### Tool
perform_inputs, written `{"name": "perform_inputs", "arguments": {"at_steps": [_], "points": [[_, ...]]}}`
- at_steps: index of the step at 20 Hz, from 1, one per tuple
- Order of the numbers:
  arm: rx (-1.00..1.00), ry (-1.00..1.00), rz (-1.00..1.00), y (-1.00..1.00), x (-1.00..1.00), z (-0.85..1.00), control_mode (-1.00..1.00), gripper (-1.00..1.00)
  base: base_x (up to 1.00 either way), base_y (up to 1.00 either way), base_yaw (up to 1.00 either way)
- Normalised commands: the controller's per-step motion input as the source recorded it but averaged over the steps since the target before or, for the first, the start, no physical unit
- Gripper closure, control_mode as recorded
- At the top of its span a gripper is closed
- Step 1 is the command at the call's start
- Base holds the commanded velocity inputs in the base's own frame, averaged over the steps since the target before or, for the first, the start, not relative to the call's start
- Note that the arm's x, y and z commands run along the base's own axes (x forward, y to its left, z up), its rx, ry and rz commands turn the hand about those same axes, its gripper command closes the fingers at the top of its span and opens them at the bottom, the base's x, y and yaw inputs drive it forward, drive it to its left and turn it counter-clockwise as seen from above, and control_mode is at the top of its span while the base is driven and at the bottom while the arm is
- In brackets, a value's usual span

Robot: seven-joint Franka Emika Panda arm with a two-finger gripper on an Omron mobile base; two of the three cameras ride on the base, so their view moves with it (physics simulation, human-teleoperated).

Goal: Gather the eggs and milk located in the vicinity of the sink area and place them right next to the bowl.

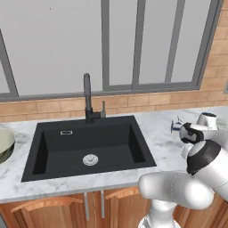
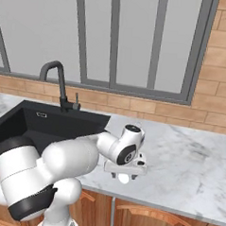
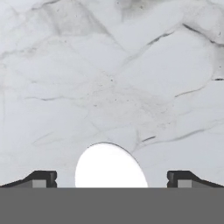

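The two-finger claw (image 3: 112,179) stands wide open, empty, directly above a smooth white oval egg (image 3: 110,166) centred between its tips on the marble counter (image 3: 131,78).

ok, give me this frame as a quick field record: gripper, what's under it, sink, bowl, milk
gripper: open, pointing down at the counter right of the sink
under gripper: white oval egg between the fingertips, on the marble counter, not gripped
sink: black basin, nothing in it, faucet behind
bowl: pale bowl at the left edge of the left base view, left of the sink
milk: small carton partly hidden behind the arm
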Motion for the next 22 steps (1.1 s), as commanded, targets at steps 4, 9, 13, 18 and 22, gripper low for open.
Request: {"name": "perform_inputs", "arguments": {"at_steps": [4,9,13,18,22], "points": [[0.0,0.0,0.0,0.0,-0.04,-0.14,-1.0,-1.0,0.0,0.0,0.0],[0.0,0.0,0.0,0.0,0.0,0.0,-1.0,1.0,0.0,0.0,0.0],[0.0,0.0,0.0,0.0,0.0,0.0,-1.0,1.0,0.0,0.0,0.0],[0.0,0.03,-0.03,0.01,0.0,0.28,-1.0,1.0,0.0,0.0,0.0],[0.0,0.01,-0.21,0.31,0.01,0.89,-1.0,1.0,0.0,0.0,0.0]]}}
